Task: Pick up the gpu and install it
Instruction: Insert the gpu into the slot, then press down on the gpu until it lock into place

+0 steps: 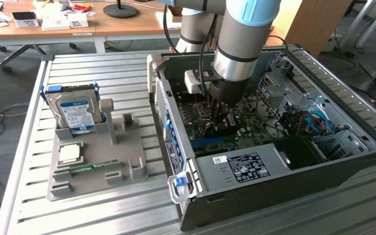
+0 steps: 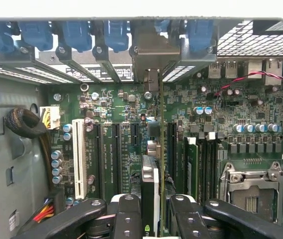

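A: Starting big, what is sitting on the counter (image 1: 77,215)?

B: An opened computer case (image 1: 344,161) is lying on its side, and the arm (image 1: 244,44) is reaching down into it over the motherboard (image 2: 116,114). A grey holder (image 1: 96,161) with a hard drive (image 1: 76,112) is standing well apart, toward the exterior view's left.

A: And the gpu?

B: The gpu (image 2: 150,194) is hanging edge-on in the gripper (image 2: 151,211), whose fingers (image 2: 129,219) are partly closed and pinching the card from both sides.

A: So which step is in hand?

B: I judge the pick is done and the install is in hand. The card's edge is sitting over the expansion slots (image 2: 116,159), its bracket end toward the rear slot covers (image 2: 81,64).

A: What is the move calling for?

B: A straight, square descent, I think, keeping the edge in line with one slot so nothing binds.
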You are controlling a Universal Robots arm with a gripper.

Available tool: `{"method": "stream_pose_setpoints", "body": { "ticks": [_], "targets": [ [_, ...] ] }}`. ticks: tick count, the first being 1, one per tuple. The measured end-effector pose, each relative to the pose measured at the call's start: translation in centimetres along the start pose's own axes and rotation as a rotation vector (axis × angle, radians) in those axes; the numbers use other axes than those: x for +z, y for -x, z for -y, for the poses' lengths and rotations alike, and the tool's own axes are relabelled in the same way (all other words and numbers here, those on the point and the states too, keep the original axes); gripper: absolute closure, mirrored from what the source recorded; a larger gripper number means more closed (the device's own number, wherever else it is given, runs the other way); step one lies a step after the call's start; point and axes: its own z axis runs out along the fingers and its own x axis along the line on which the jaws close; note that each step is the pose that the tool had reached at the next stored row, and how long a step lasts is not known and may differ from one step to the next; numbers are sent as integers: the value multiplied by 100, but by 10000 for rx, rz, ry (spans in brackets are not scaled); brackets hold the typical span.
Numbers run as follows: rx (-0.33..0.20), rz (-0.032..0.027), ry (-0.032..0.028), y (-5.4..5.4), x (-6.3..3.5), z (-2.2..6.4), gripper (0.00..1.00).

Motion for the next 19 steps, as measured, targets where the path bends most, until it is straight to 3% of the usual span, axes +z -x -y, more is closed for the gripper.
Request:
{"method": "stream_pose_setpoints", "body": {
  "ticks": [19],
  "targets": [
    [0, -4, 1, -2, 67, -1, 73]
  ]
}}
